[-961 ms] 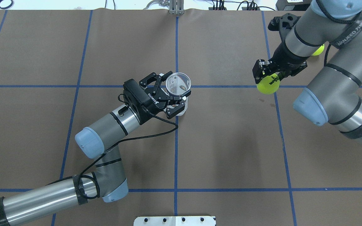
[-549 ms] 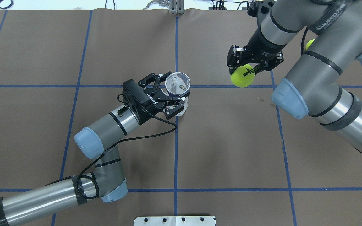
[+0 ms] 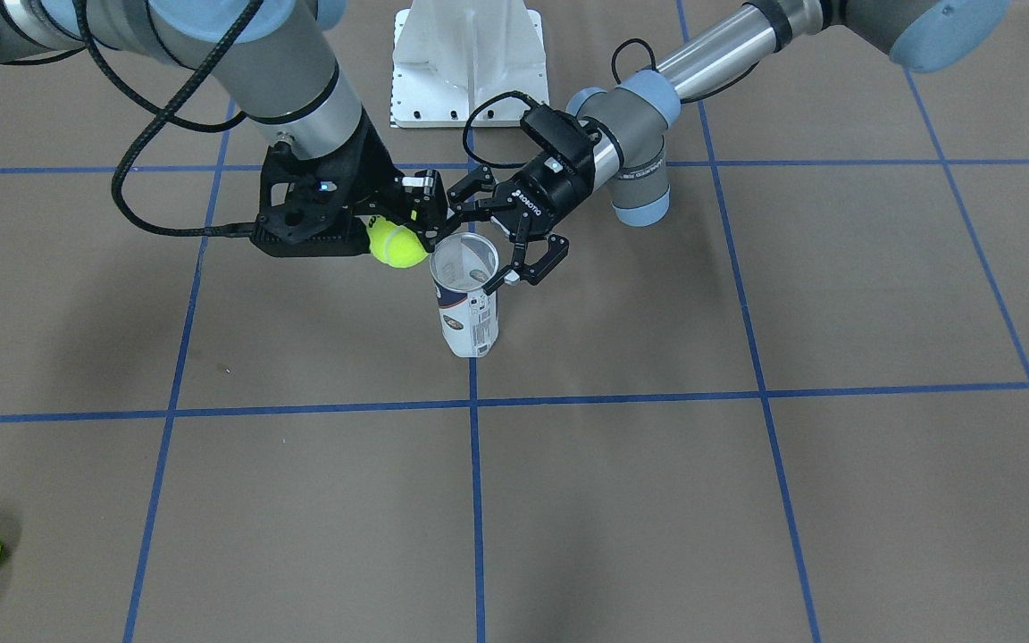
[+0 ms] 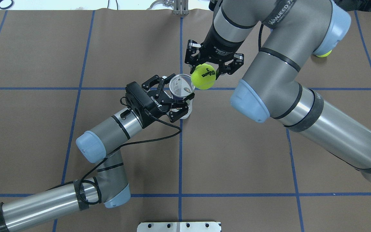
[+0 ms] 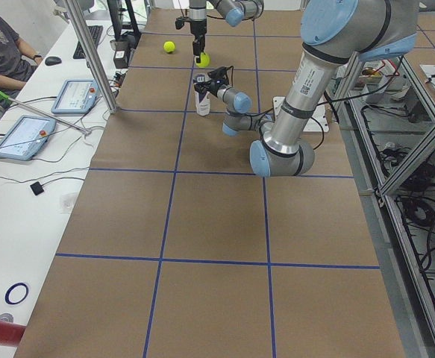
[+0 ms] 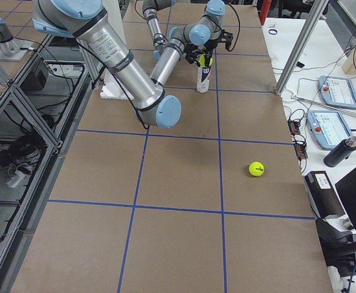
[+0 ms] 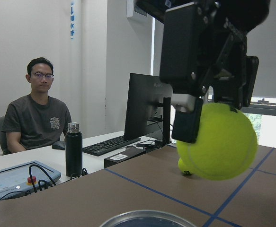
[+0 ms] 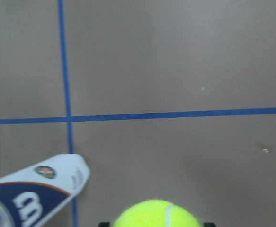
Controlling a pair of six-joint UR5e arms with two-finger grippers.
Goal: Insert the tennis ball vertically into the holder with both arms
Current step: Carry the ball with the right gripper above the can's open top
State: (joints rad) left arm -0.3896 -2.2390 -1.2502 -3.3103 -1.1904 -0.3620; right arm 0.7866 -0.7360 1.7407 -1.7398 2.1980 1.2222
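Ball on the move: the right gripper point(image 4: 205, 72), clamped on the tennis ball point(image 4: 203, 77), has swung within a second from the table's far right to just beside the open mouth of the holder point(image 3: 470, 314). The left gripper point(image 4: 182, 87) has not budged, its fingers round the upright holder near the table's centre. By the look of it, only a short sideways shift and a descent remain.

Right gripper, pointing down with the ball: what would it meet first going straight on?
Probably the bare table beside the holder, not its mouth; the tennis ball hangs just to one side and might clip the edge.
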